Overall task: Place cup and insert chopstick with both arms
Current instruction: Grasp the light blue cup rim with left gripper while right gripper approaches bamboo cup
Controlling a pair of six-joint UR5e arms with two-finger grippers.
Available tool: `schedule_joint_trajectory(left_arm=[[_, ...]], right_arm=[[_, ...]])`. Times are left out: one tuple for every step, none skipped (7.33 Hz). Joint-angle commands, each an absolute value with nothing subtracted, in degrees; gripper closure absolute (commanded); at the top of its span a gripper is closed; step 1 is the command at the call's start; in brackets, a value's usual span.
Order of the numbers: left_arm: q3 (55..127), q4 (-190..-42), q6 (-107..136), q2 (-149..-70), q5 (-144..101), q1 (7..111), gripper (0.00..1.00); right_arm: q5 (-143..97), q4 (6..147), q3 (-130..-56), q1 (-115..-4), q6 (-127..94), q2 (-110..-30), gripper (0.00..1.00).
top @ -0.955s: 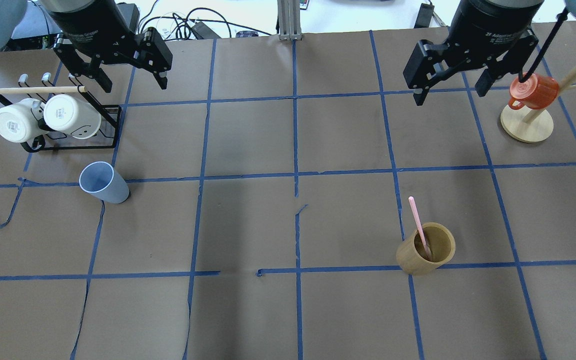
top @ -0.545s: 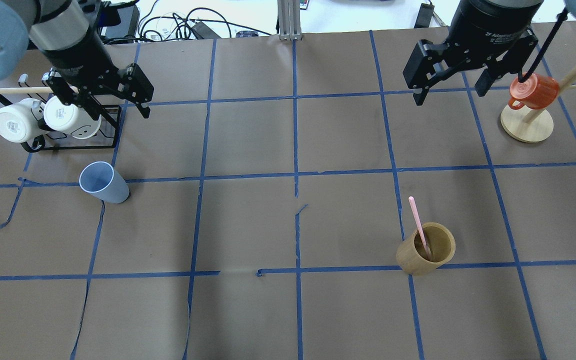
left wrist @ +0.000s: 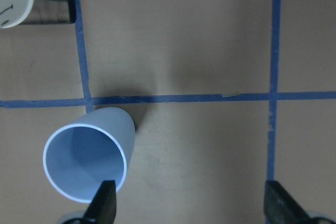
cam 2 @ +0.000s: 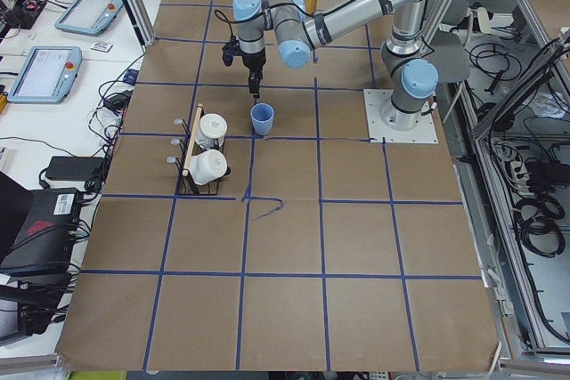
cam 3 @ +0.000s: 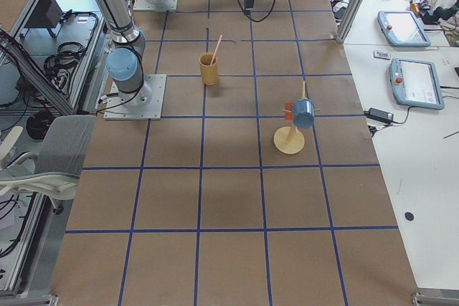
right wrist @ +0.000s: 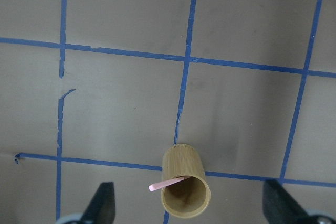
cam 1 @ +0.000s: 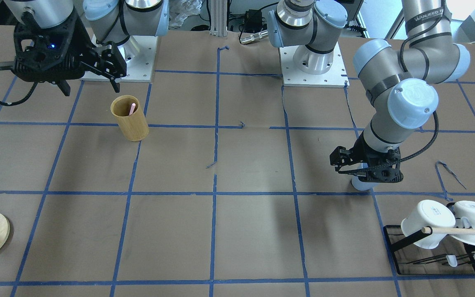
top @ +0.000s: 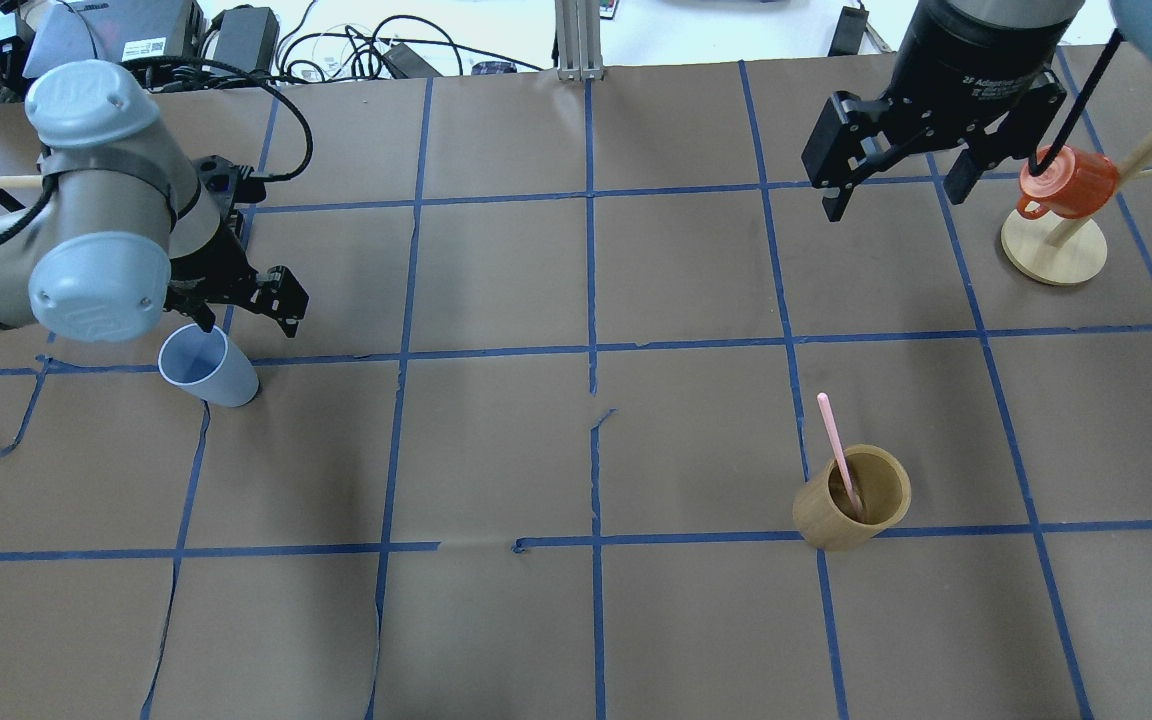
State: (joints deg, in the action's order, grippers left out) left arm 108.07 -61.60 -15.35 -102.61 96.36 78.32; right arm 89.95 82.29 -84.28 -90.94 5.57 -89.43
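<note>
The pale blue cup [top: 206,365] stands upright at the table's left; it also shows in the left wrist view [left wrist: 89,161] and the exterior left view [cam 2: 262,118]. My left gripper [top: 246,315] is open just above and beyond the cup. In its wrist view [left wrist: 191,205] one fingertip [left wrist: 105,203] overlaps the cup's rim. The pink chopstick [top: 836,450] leans in a tan bamboo cylinder [top: 851,500] at the near right, also in the right wrist view [right wrist: 165,184]. My right gripper [top: 891,200] is open and empty, high at the far right.
A black rack [cam 1: 402,241] with two white mugs [cam 1: 427,222] and a wooden rod [cam 1: 460,232] stands by the cup, mostly hidden by my left arm in the overhead view. An orange mug [top: 1066,185] hangs on a wooden stand [top: 1051,250] at the far right.
My left arm has swung forward and down from the far left, past the mug rack, to just above the cup. The right gripper has hardly moved.
</note>
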Motion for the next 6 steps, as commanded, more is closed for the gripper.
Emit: schedule_joint_trajectory(left_arm=[[109.7, -59.9, -16.1, -103.7, 101.7, 76.1, 0.08], [110.8, -59.9, -15.7, -103.9, 101.2, 76.0, 0.09], [112.0, -58.7, -15.6, -104.0, 101.1, 76.0, 0.33], [111.8, -58.8, -15.6, -104.3, 100.9, 75.9, 0.99], [111.7, -58.9, -14.6, -104.2, 98.6, 76.0, 1.00], [111.5, -58.6, -14.5, -104.2, 98.2, 76.0, 1.00]], right_arm=[[90.0, 83.2, -88.9, -90.9, 5.4, -91.4, 0.00], [90.1, 83.4, -90.0, -90.9, 5.4, -91.8, 0.00], [90.1, 83.6, -92.1, -91.0, 5.4, -93.1, 0.04], [90.0, 86.6, -95.8, -91.1, 5.7, -95.3, 0.05], [90.0, 90.8, -100.3, -91.0, 5.8, -97.4, 0.04], [92.6, 95.2, -104.2, -91.0, 5.8, -99.6, 0.03]])
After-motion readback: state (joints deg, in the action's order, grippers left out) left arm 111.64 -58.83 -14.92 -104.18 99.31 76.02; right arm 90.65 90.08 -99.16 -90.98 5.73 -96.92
